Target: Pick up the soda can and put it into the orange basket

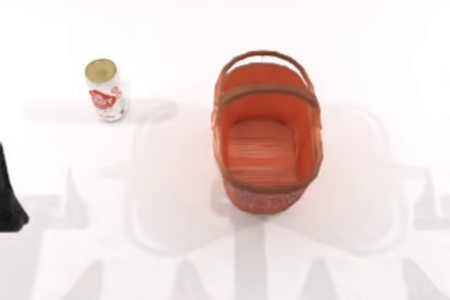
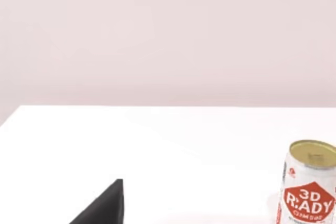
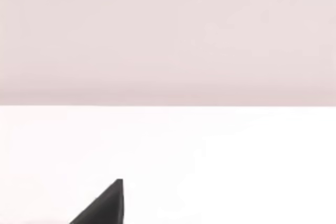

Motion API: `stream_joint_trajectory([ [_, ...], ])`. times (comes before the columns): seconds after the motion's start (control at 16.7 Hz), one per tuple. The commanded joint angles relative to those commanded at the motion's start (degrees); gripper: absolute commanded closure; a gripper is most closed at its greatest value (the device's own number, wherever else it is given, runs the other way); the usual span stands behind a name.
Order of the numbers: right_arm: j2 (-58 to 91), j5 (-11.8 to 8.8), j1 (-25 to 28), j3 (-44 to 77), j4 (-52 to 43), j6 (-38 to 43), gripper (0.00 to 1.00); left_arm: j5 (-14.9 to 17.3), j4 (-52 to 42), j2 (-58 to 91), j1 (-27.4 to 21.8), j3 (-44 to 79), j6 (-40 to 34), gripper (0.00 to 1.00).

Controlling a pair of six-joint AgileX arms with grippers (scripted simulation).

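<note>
The soda can (image 1: 106, 91) stands upright on the table (image 1: 176, 47), well to the left of the orange basket (image 1: 309, 166) and apart from it. My left arm (image 1: 10, 194) sits at the table's left edge, nearer me than the can; whether its jaws are released or clenched I cannot tell, as only a dark tip shows in the wrist view. The right arm is out of the top view. My worry: the can is tall and narrow, so a low or off-centre approach could tip it, and the basket's arched handle (image 1: 267, 91) could snag it on the way in.

Open table (image 1: 176, 33) all around the upright soda can (image 1: 106, 90); orange basket (image 1: 267, 135) well apart, its arched handle (image 1: 266, 91) across the mouth.
</note>
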Motion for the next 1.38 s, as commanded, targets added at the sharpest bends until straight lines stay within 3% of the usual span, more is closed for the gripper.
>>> stream_joint_trajectory([
  [0.24,0.0,0.0,0.0,0.0,0.0,0.0,0.0,0.39,-1.43,1.69,-0.59,1.69,0.6,0.0],
  [0.54,0.0,0.0,0.0,0.0,0.0,0.0,0.0,2.34,-12.8,15.52,-4.08,15.41,5.0,0.0],
  [0.96,0.0,0.0,0.0,0.0,0.0,0.0,0.0,3.8,-38.33,51.35,-8.96,50.27,14.98,0.0],
  [1.38,0.0,0.0,0.0,0.0,0.0,0.0,0.0,2.84,-62.56,95.5,-11.35,89.93,25.46,0.0],
])
